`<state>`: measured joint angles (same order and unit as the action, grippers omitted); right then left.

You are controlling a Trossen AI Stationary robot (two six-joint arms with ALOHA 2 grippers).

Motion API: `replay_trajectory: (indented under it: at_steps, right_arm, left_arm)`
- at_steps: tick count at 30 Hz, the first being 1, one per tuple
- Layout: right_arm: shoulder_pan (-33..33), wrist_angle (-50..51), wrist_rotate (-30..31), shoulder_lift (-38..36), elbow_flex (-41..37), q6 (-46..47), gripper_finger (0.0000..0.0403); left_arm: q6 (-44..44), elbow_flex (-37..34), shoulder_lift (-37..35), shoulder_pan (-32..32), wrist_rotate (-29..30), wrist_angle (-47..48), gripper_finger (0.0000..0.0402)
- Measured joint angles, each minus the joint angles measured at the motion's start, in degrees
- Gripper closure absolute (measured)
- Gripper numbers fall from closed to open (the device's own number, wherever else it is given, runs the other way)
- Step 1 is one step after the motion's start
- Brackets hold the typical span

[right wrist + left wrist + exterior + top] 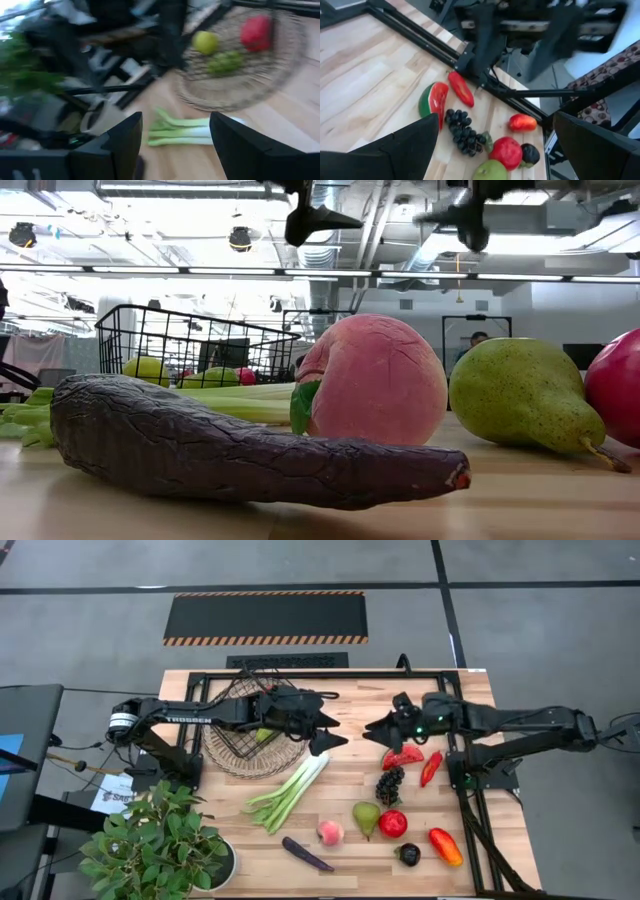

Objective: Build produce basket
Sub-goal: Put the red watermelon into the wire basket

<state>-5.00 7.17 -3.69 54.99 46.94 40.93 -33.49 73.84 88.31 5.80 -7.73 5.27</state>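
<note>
The basket point(245, 735) sits at the far left of the table point(340, 840), already holding a red fruit point(256, 32), a yellow-green one point(205, 42) and some green grapes point(226, 62). The rest of the produce lies loose on the wood: the leek point(290, 790) just in front of the basket, then the watermelon slice point(403, 756), red chilli point(430, 768), dark grapes point(389, 784), pear point(366, 818), red apple point(393, 824), peach point(330, 833), aubergine point(306, 854) and orange pepper point(445, 846). The left gripper point(330, 736) hangs above the table just right of the basket, its fingers spread wide and empty. The right gripper point(383, 730) faces it, above the watermelon slice, fingers partly open with nothing between them. These pieces look light and firm, probably smooth-skinned, so round ones could slip or roll; taking them across the middle seems safest. The leek is long and would likely tip unless gripped near its centre. The grape bunch is lumpy and best pinched through its thickest part.
</note>
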Motion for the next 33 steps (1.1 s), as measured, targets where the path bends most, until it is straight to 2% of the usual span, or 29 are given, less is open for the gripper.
replay_trajectory:
  at_steps: [4, 10, 17, 22, 33]
  right_arm:
    - [2.03, 0.1, -2.55, 0.01, 4.69, -2.22, 0.0148]
    - [6.23, -0.12, -2.66, -2.57, 9.82, -5.93, 0.0148]
    - [11.51, 0.82, -2.63, -6.54, 10.01, -7.98, 0.0148]
    - [15.25, 1.77, -2.55, -6.47, 10.01, -8.0, 0.0148]
    - [15.09, 3.09, -2.59, -5.55, 9.97, -4.91, 0.0148]
  left_arm:
    - [0.02, 0.0, 0.0, -0.02, 0.04, -0.32, 0.0025]
    - [-0.07, 0.0, 0.0, -0.02, 0.5, -0.51, 0.0025]
    - [-1.52, 0.0, 0.0, -0.15, 0.46, -2.37, 0.0025]
    - [-1.93, 0.0, 0.0, -0.51, 0.57, -3.99, 0.0025]
    - [-2.78, 0.02, 0.0, -0.63, 2.03, -3.97, 0.0025]
